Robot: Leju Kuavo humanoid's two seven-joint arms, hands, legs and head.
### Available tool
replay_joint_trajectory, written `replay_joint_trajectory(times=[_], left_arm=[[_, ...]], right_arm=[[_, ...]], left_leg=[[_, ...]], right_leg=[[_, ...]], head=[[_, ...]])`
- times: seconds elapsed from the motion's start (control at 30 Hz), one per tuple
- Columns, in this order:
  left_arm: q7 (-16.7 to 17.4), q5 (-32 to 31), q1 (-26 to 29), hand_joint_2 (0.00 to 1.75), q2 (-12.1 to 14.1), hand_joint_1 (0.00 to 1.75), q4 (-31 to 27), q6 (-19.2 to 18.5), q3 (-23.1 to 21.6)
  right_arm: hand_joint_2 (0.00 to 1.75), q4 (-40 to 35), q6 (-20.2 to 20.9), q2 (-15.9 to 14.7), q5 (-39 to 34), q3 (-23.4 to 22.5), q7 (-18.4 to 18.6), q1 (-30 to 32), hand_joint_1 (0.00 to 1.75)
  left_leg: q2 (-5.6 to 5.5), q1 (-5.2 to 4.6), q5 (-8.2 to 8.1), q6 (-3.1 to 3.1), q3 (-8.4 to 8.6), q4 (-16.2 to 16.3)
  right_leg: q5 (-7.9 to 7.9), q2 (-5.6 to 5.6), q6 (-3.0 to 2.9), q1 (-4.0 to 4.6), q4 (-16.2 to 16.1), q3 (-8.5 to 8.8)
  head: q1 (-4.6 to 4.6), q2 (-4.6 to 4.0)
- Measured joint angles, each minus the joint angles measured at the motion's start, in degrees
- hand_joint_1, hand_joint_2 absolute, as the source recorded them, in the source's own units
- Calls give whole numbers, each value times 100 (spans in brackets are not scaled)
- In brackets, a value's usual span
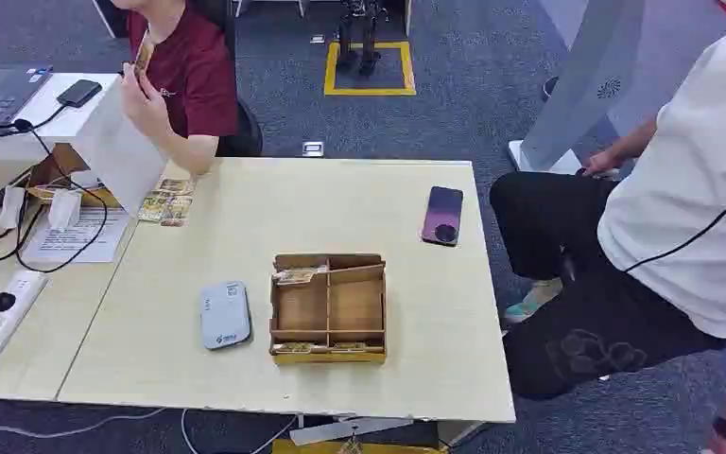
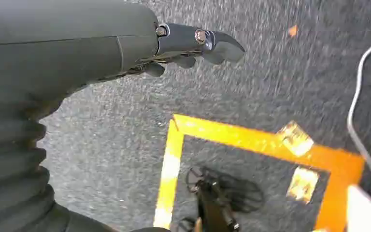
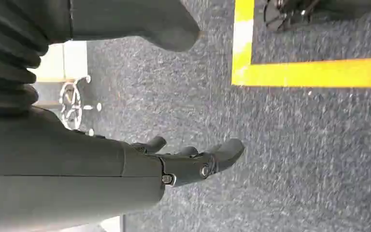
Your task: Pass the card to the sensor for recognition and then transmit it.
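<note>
A dark phone [image 1: 443, 215] lies near the table [image 1: 246, 208] edge.

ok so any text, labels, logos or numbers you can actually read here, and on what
None can be read.
Grey card reader: a small blue mark near its front edge, too small to read.
Paper sheet on the side desk: printed lines, blurred.
Cards lying by the seated person: printed faces, no legible words.
Dark red shirt: a small pale chest mark, unreadable.
Black trousers: a faint pattern, no letters.
</note>
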Motion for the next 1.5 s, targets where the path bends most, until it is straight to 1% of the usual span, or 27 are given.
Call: replay_joint_trajectory(times=[0.07, 0.17, 0.33, 0.43, 0.47, 0.6, 0.8, 0.87, 0.9, 0.93, 0.97, 1.0, 1.03, 1.07, 1.13, 1.17, 1.23, 1.27, 1.33, 1.4, 1.47, 1.5], left_arm=[[-87, -109, -53, 175, -20, 0, 2, 101, 298], [-197, -199, -107, 175, -37, 0, 13, 212, 566], [-498, -304, -242, 175, -48, 0, 48, 472, 1250], [-761, -286, -327, 175, -44, 0, 46, 629, 1705], [-815, -273, -349, 175, -42, 0, 46, 660, 1795], [-1177, -59, -455, 175, -26, 0, -69, 800, 2320], [-1666, 392, -584, 175, -15, 0, -573, 837, 3016], [-1808, 536, -610, 175, -15, 0, -759, 841, 3185], [-1909, 667, -623, 175, -20, 0, -1059, 826, 3353], [-2189, 1000, -633, 175, -62, 0, -1466, 729, 3552], [-2572, 1464, -661, 175, -98, 0, -1871, 587, 3751], [-2855, 1849, -692, 175, -129, 0, -2237, 462, 3921], [-3001, 2106, -709, 175, -166, 0, -2581, 386, 4033], [-3060, 2277, -707, 175, -192, 0, -2983, 343, 4089], [-3069, 2505, -668, 175, -309, 0, -3730, 301, 4085], [-3075, 2612, -634, 175, -433, 0, -4193, 280, 4041], [-3079, 2689, -531, 175, -639, 0, -4985, 150, 3841], [-3082, 2766, -483, 175, -715, 0, -5357, 28, 3677], [-3093, 2923, -357, 175, -794, 0, -6106, -217, 3161], [-3093, 2940, -258, 175, -853, 0, -6720, -271, 2619], [-3093, 2718, -150, 175, -929, 0, -7280, -449, 2195], [-3093, 2357, -93, 175, -947, 0, -7593, -572, 1962]], right_arm=[[175, 35, -77, 22, 251, -211, 9, -34, 0], [175, 75, -158, 44, 517, -425, 13, -74, 0], [175, 160, -304, 98, 1050, -899, 28, -154, 0], [175, 208, -393, 120, 1381, -1173, 28, -198, 0], [175, 212, -416, 127, 1442, -1229, 28, -203, 0], [175, 273, -529, 155, 1888, -1561, 28, -268, 0], [175, 348, -674, 195, 2495, -2040, 28, -360, 0], [175, 363, -704, 210, 2674, -2182, 26, -379, 0], [175, 393, -750, 219, 2819, -2316, 24, -408, 0], [175, 416, -820, 234, 3095, -2499, 13, -438, 0], [175, 442, -961, 251, 3637, -2690, -4, -465, 0], [175, 453, -1053, 267, 4001, -2854, -11, -484, 0], [175, 464, -1098, 273, 4197, -2978, -15, -504, 0], [175, 481, -1110, 289, 4271, -3093, -18, -524, 0], [175, 492, -1159, 304, 4329, -3260, -15, -545, 0], [175, 498, -1170, 308, 4350, -3346, -15, -558, 0], [175, 509, -1176, 319, 4396, -3472, -18, -571, 0], [175, 514, -1176, 321, 4401, -3526, -22, -576, 0], [175, 518, -1176, 328, 4442, -3625, -66, -582, 0], [175, 527, -1174, 337, 4473, -3712, -109, -603, 0], [175, 536, -1174, 345, 4501, -3775, -122, -620, 0], [175, 538, -1170, 348, 4527, -3821, -131, -621, 0]], left_leg=[[0, 0, 0, 0, 0, 0], [0, 0, 0, 0, 0, 0], [0, 0, 0, 0, 0, 0], [0, 0, 1, 0, 1, 0], [0, 0, 1, 0, 1, 0], [0, 0, 2, 0, 3, 0], [0, 0, 4, 3, 3, 0], [0, 0, 6, 1, 3, 0], [1, 4, 6, 1, 2, 1], [2, 12, 6, 0, 1, 3], [1, 15, 6, 0, 0, 3], [1, 9, 6, 0, 1, 3], [2, 6, 6, 0, 4, 3], [2, 8, 6, 0, 5, 3], [-2, 8, 7, 1, 3, 4], [-6, 8, 7, 1, 1, 4], [-5, 9, 7, 1, 0, 11], [-5, 9, 7, 1, -1, 13], [-8, 5, 8, 4, -3, 14], [-10, 5, 9, 5, -4, 14], [-4, 7, 9, 4, 0, 14], [-5, 6, 10, 6, 0, 14]], right_leg=[[0, 0, 0, 0, 0, 0], [0, 0, 0, 0, 0, 0], [0, 0, 0, 0, 0, 0], [1, 0, 1, 0, 0, 0], [1, 0, 1, 0, 0, 0], [2, 0, 1, 0, 0, 0], [4, 0, 2, 0, 0, 1], [4, 1, 1, 0, 0, 1], [5, 2, 2, 3, 0, -1], [7, 4, 0, 10, 0, -2], [7, 4, -1, 12, 0, 0], [7, 4, 0, 8, 0, 0], [7, 4, 0, 6, 0, 0], [7, 4, 0, 7, 0, 0], [7, 0, 0, 7, 0, 1], [7, -4, 1, 7, 0, 2], [8, -3, 2, 8, 0, 1], [10, -3, 6, 8, 0, 1], [12, -5, 9, 4, -1, 2], [15, -6, 12, 4, -1, 3], [21, 1, 13, 6, -1, 1], [21, 1, 14, 5, -1, 1]], head=[[0, 0], [0, 0], [0, 0], [0, 0], [0, 0], [0, 0], [0, 0], [0, 0], [0, 0], [2, 0], [11, 0], [7, 0], [2, 0], [-7, 0], [-9, 0], [-4, 0], [9, 0], [9, 0], [7, 0], [4, 0], [7, 0], [7, 0]])
